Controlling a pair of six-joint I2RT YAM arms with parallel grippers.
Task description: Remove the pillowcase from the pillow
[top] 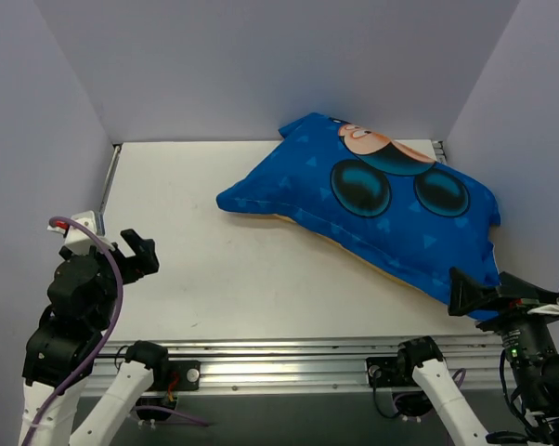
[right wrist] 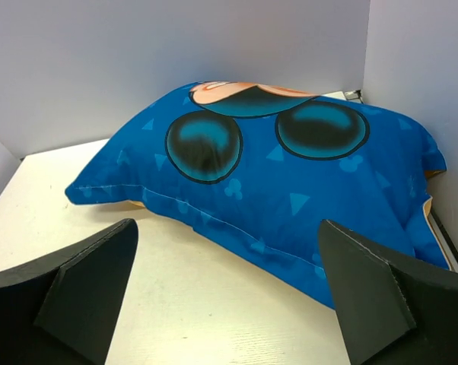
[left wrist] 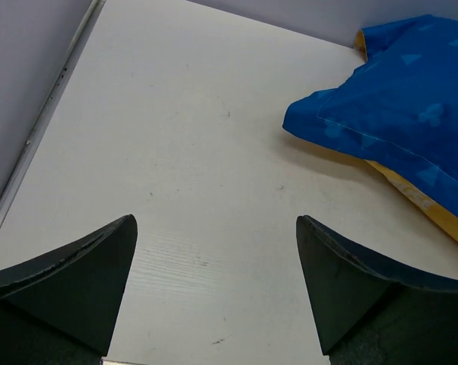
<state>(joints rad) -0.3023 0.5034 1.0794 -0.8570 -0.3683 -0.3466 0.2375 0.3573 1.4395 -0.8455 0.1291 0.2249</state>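
The pillowcase, blue side up with a cartoon mouse print and triangles, lies stuffed full at the right back of the white table. A strip of its yellow-orange underside shows along the near edge. The pillow is hidden inside it. My left gripper is open and empty over the table's left front, well apart from the pillowcase's left corner. My right gripper is open and empty just in front of the pillowcase's near right edge. Both wrist views show wide open jaws, the left and the right.
Grey-violet walls enclose the table on the left, back and right. The pillowcase's right end lies close to the right wall. A metal rail runs along the table's front edge, between the arm bases.
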